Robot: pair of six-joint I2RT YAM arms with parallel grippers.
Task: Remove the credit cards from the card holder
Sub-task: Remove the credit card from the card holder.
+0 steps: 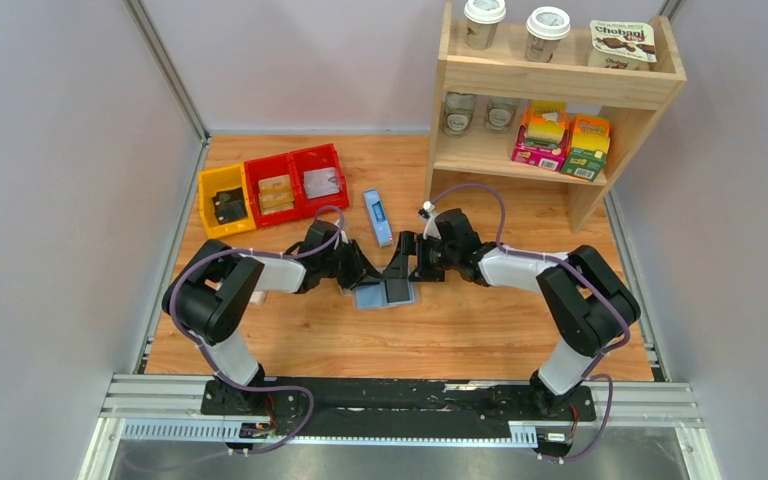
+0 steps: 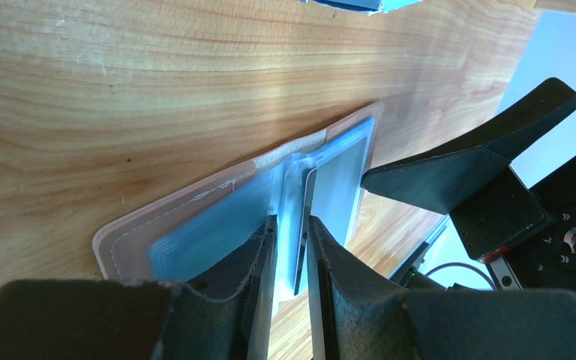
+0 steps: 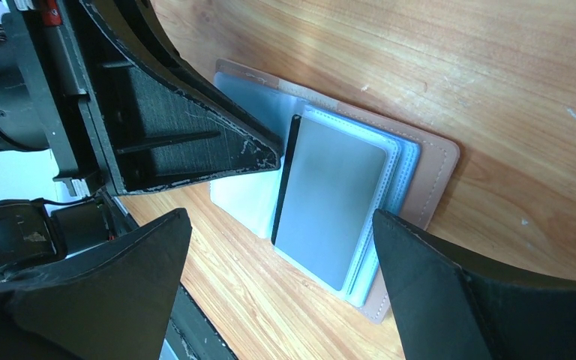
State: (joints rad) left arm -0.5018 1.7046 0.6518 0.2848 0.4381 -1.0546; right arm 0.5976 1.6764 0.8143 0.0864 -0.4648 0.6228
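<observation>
The card holder [image 1: 370,297] lies open on the table between both arms, its tan rim [image 2: 131,232] and pale blue lining up. A dark grey credit card [image 3: 330,202] sits in a clear sleeve on the right half [image 3: 431,161]. My left gripper [image 2: 291,221] stands narrowly open along the fold. A thin sleeve leaf and the credit card's dark edge [image 2: 305,225] run between its fingers with a gap beside them. My right gripper [image 3: 281,216] hangs wide open above the card and holds nothing. One of its fingers [image 2: 450,169] shows in the left wrist view.
A long blue box [image 1: 378,217] lies just behind the holder. A yellow bin [image 1: 223,200] and two red bins [image 1: 295,182] sit at the back left. A wooden shelf [image 1: 550,80] with cups, jars and cartons stands at the back right.
</observation>
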